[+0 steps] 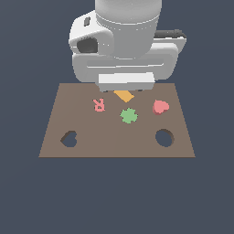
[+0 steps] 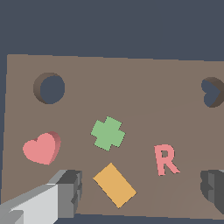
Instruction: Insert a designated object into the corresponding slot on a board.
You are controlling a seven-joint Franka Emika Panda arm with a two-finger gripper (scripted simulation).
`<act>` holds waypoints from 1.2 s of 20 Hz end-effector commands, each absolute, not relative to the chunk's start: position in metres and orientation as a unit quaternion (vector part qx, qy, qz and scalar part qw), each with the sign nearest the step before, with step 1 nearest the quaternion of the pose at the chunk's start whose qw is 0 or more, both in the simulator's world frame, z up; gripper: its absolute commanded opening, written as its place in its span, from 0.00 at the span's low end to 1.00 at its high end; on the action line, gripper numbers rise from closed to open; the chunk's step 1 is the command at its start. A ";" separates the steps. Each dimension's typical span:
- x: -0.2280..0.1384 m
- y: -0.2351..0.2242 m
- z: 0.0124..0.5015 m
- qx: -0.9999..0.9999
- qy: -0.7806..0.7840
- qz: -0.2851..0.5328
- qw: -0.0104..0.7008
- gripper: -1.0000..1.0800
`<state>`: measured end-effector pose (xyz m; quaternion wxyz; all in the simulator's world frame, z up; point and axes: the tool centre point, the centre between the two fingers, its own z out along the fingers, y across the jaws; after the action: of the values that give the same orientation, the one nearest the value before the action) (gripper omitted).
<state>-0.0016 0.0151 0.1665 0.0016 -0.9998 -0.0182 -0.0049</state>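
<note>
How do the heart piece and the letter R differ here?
The heart piece is a solid, rounded, thicker block; the letter R is thin-stroked and the same pink. The heart lies nearer the round hole, the R nearer the heart-shaped slot. Both rest flat on the board, ungrasped.

1. The backdrop [image 1: 27, 41] is one flat, dark slate-blue field filling every edge of the exterior view.
2. No line separates floor from wall; it may be a single surface, though the render does not settle that.
3. In the wrist view the same blue fills the upper strip of the frame.
4. Lighting is even and soft, with no strong shadows on the blue.
</note>
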 end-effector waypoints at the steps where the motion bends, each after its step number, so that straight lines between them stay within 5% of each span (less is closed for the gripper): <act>1: -0.002 0.015 0.167 -1.000 -0.018 -0.005 0.002 0.96; 24: -0.021 0.098 0.100 -0.996 0.084 -0.002 0.001 0.96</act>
<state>-0.0197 0.0876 0.1075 0.0007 -0.9974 0.0724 -0.0025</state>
